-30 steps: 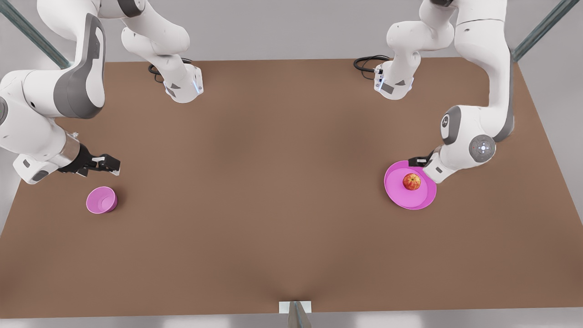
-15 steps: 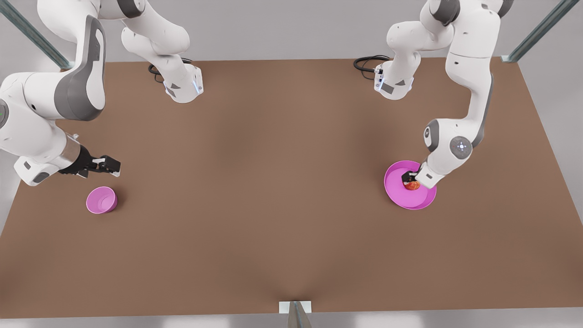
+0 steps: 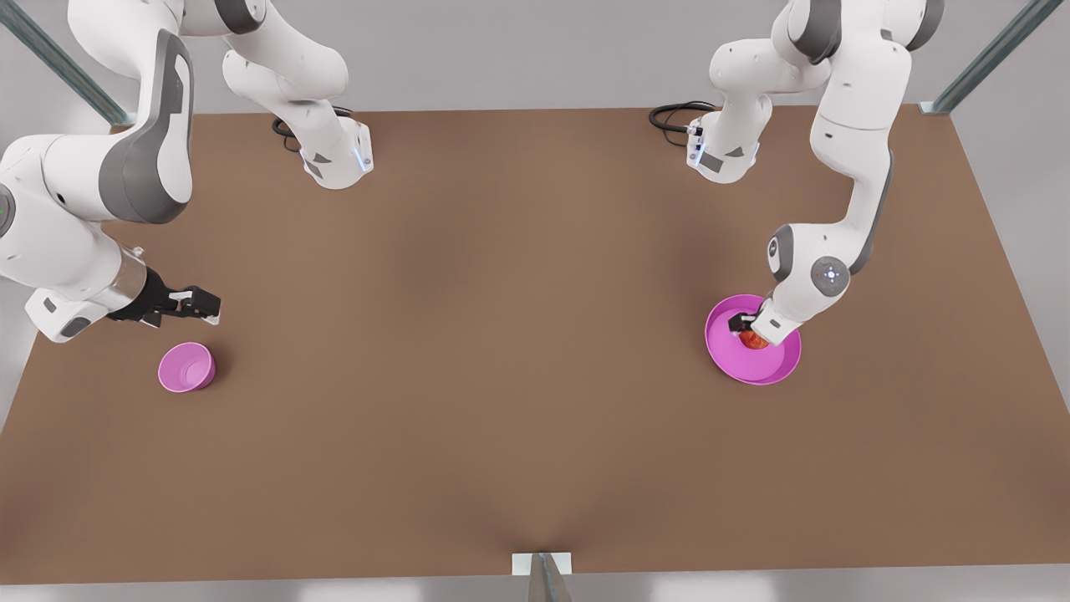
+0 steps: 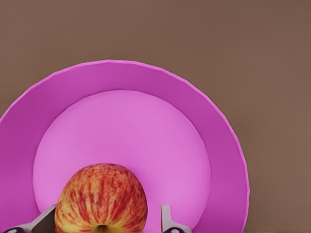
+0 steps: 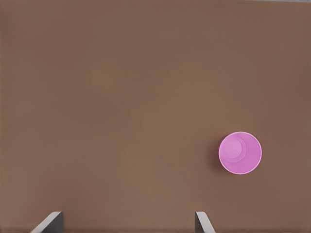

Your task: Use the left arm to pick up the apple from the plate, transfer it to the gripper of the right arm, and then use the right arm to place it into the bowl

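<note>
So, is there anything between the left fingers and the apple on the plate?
Nothing visible: the left gripper is down on the plate, its fingers open on either side of the apple.

Brown matte tabletop (image 3: 501,351) spans most of front view, plain and even in tone. Pale grey wall (image 3: 518,50) behind far edge. Grey-green metal struts (image 3: 991,54) slant in at both upper corners. Small white bracket (image 3: 542,563) at near edge, centre. Soft diffuse light, faint shadows.
</note>
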Action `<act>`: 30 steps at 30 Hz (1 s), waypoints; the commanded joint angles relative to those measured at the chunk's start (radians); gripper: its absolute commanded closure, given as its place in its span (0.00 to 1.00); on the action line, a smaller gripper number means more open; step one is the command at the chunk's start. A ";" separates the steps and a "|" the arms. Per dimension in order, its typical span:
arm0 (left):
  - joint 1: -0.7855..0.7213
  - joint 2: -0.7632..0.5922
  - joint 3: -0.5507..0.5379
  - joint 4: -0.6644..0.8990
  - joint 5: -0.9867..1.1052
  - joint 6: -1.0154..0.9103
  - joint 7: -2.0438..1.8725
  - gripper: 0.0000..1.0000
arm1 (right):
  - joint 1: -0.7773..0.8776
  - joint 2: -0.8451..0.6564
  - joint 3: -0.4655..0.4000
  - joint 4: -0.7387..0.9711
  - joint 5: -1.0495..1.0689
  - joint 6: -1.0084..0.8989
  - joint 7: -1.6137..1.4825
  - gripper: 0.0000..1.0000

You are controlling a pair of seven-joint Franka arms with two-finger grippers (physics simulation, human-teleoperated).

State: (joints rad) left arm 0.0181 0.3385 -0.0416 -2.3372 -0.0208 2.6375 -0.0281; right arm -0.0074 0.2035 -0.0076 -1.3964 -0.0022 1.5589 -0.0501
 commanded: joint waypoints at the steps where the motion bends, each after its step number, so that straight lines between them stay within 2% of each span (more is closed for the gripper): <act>1: 0.000 0.007 0.000 0.004 0.002 0.006 0.000 0.00 | 0.000 -0.001 0.000 0.000 0.001 0.000 -0.013 0.00; 5: 0.010 0.030 -0.001 0.030 0.004 0.006 0.000 0.00 | 0.000 0.001 -0.002 0.000 0.001 0.000 -0.013 0.00; 8: 0.008 0.034 0.000 0.030 0.004 0.006 0.000 0.04 | 0.000 0.001 -0.002 0.000 0.001 0.000 -0.013 0.00; 10: 0.008 0.039 -0.001 0.030 0.004 0.006 0.000 0.10 | 0.000 0.001 -0.002 0.000 0.001 0.000 -0.013 0.00; 12: 0.006 0.039 0.000 0.032 0.004 0.006 0.000 0.20 | 0.000 0.001 -0.002 0.000 0.001 0.000 -0.013 0.00; 13: 0.006 0.039 -0.001 0.032 0.004 0.006 0.000 0.21 | 0.000 0.001 -0.002 0.000 0.001 0.000 -0.013 0.00; 24: 0.000 0.041 -0.001 0.038 0.006 -0.001 0.002 0.22 | 0.000 0.001 -0.002 0.000 0.002 0.000 -0.014 0.00; 26: -0.004 -0.048 -0.007 0.044 0.006 -0.085 0.000 0.24 | 0.000 0.001 -0.003 0.000 0.002 0.000 -0.014 0.00; 29: -0.116 -0.141 -0.020 0.262 0.006 -0.491 -0.007 0.24 | -0.002 0.001 -0.002 0.000 0.002 0.000 -0.014 0.00; 30: -0.155 -0.150 -0.023 0.292 -0.002 -0.531 -0.007 0.24 | 0.000 0.001 -0.003 0.000 0.002 0.000 -0.014 0.00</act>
State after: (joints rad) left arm -0.1057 0.1994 -0.0703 -2.0824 -0.0244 2.4017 -0.0308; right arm -0.0082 0.2051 -0.0104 -1.3964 -0.0008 1.5590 -0.0610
